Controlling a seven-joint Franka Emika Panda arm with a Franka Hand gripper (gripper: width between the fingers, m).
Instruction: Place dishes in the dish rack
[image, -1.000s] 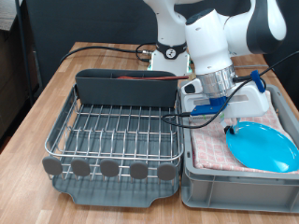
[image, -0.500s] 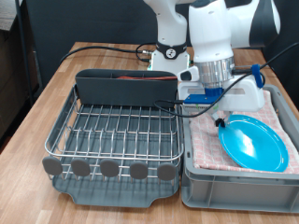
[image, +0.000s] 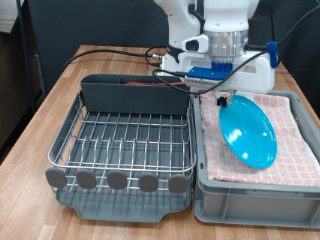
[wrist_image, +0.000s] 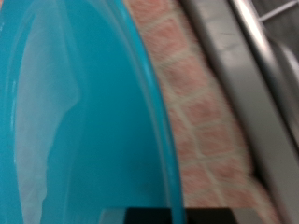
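We see a wooden table (image: 40, 120) with a dark backdrop behind it and black cables trailing across the far side. On the exterior view's left sits the dish rack (image: 125, 145), its wire grid bare of dishes, its tall grey back compartment toward the robot's base. Just beside it, on the exterior view's right, stands a grey tub (image: 255, 195) lined with a pink checked cloth (image: 290, 130). The end effector (image: 224, 97) hangs over the tub's near-rack edge and grips the rim of the light-blue plate (image: 247, 132), which is lifted and tilted steeply above the cloth. In the wrist view the plate (wrist_image: 75, 121) fills most of the picture, with the cloth (wrist_image: 201, 121) beside it.
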